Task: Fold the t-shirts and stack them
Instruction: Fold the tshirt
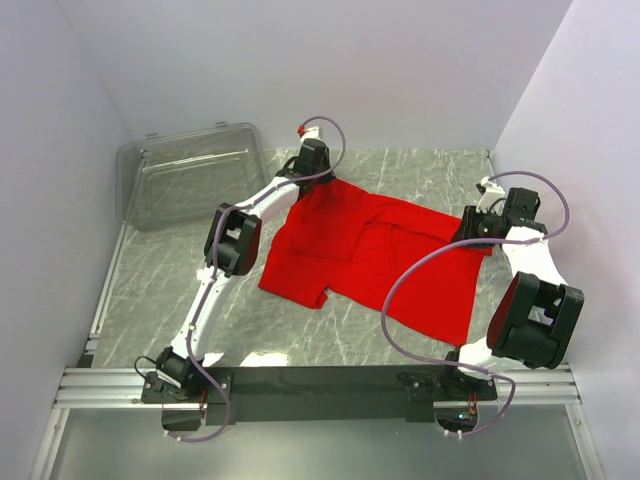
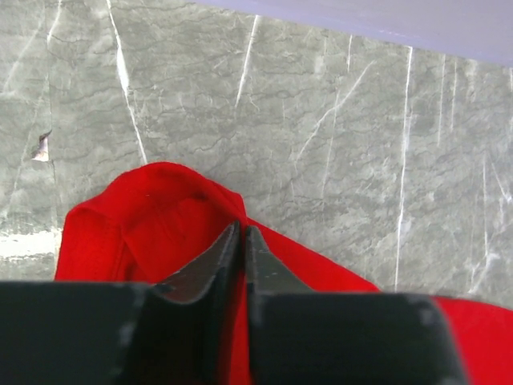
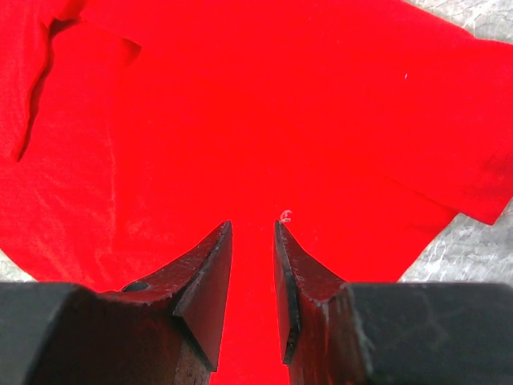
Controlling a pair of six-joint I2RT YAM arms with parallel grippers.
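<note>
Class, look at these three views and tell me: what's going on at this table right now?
Two robot arms are working on a red t-shirt spread mostly flat on the marble table. The left gripper pinches its bunched far corner, jaws nearly together on the cloth. The right gripper sits low over the shirt's right side, jaws partly apart; it grips nothing. A clear bin lies at the far left.

The t-shirt [image 1: 370,255] is plain bright red, with no print. The desk [image 1: 160,290] is grey-green marble with thin white veins. At its far left corner, the bin [image 1: 190,175] is clear with a smoky grey tint. The left arm [image 1: 265,200] and right arm [image 1: 530,255] are white with black joints, and their cables [image 1: 384,308] are lilac. The left pincer [image 2: 243,233] and right pincer [image 3: 253,228] are matt black, scuffed grey.
</note>
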